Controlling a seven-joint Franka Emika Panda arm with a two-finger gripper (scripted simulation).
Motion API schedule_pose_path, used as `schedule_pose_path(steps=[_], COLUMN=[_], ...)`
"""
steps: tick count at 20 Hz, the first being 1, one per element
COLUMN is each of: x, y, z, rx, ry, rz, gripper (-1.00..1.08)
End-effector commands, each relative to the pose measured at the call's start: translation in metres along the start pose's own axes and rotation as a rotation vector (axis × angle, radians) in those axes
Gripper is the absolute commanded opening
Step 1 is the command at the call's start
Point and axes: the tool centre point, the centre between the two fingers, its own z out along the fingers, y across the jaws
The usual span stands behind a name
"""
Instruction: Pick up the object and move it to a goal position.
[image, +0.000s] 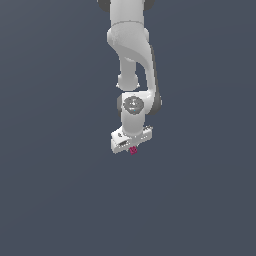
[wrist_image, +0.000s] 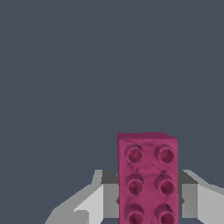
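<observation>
Gripper (image: 132, 148) clenched on pink studded block (wrist_image: 147, 179), looks like carry step; next: move to goal w/o losing grip.

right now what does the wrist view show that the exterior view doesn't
Only the wrist view shows the studs on the magenta block, set in two columns, and the jaws pressed against both of its sides. Only the exterior view shows the white arm reaching down, with the gripper at its end. Both show the magenta block at the gripper against a plain dark grey background.
</observation>
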Motion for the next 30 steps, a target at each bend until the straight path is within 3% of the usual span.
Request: schedule_pose_path(steps=[1, 10, 30], x=[0.0, -0.003, -0.008], y=[-0.005, -0.037, -0.131], z=[-0.013, -0.087, -0.309], rx=[-0.001, -0.002, -0.001], ry=[0.001, 0.001, 0.001], rz=[0.0, -0.001, -0.003], gripper=[-1.0, -1.0, -1.0])
